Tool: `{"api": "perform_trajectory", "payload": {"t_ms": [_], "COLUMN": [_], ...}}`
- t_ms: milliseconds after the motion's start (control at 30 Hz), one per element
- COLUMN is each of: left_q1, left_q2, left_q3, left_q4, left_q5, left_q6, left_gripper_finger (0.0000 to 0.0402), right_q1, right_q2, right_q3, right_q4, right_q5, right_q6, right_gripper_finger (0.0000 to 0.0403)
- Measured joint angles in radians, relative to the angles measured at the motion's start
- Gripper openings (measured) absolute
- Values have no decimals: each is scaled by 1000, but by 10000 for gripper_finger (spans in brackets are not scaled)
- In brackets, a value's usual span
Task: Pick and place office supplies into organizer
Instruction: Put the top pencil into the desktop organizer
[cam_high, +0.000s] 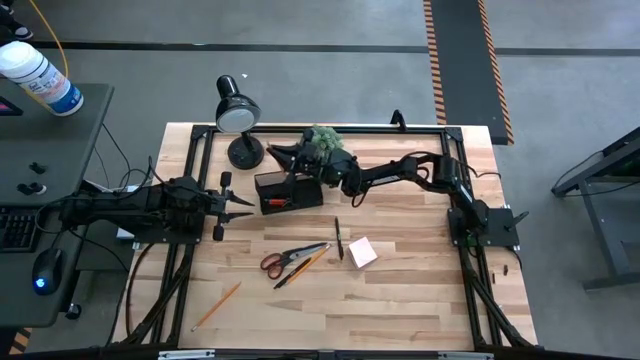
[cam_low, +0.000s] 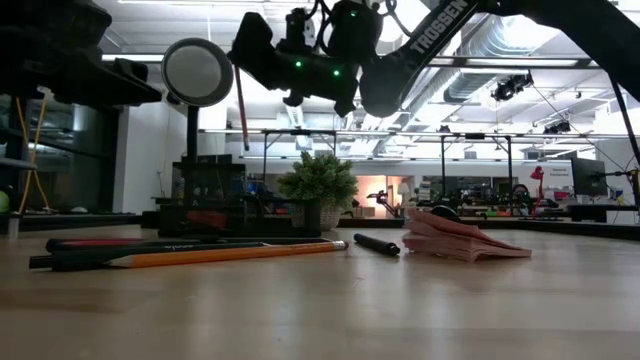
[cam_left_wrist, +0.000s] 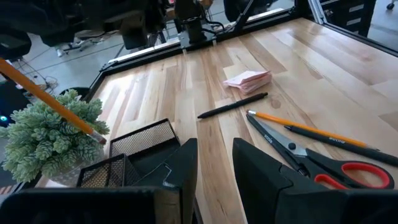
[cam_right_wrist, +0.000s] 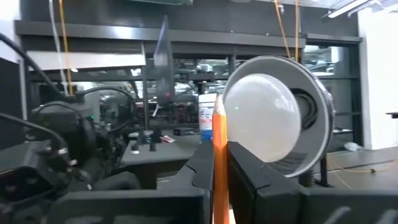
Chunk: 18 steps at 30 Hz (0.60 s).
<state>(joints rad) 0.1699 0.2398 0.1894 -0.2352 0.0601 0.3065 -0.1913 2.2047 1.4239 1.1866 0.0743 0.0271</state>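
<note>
My right gripper hangs over the black mesh organizer, beside the green plant, shut on an orange pencil. The pencil's eraser end points down above the organizer. My left gripper waits open at the table's left, with nothing between its fingers. On the table lie red-handled scissors with two pencils alongside, a black pen, a pink notepad and another pencil. My right gripper pinches the pencil's shaft between its two fingers. The fingers come from the table's right side, about level, and lie across the pencil. The pencil stands roughly upright, its sharpened tip up, and hangs clear above the organizer.
A black desk lamp with a round head stands at the far left, close behind the organizer. The plant pot sits right next to the organizer's far right corner. Something red lies in the organizer. Bare wood spreads along the near edge.
</note>
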Motion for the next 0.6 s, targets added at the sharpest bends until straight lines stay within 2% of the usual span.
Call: {"api": "perform_trajectory", "payload": {"t_ms": [300,600], "left_q1": [0,0], "left_q2": [0,0], "left_q3": [0,0], "left_q4": [0,-8], "left_q5": [0,0], "left_q6": [-23,-26], "left_gripper_finger": [90,90], "right_q1": [-6,-19], "right_q2": [16,180], "right_q3": [9,215], "right_q4": [19,-23], "right_q5": [-53,-122], "right_q6": [21,62], "right_gripper_finger": [15,15]}}
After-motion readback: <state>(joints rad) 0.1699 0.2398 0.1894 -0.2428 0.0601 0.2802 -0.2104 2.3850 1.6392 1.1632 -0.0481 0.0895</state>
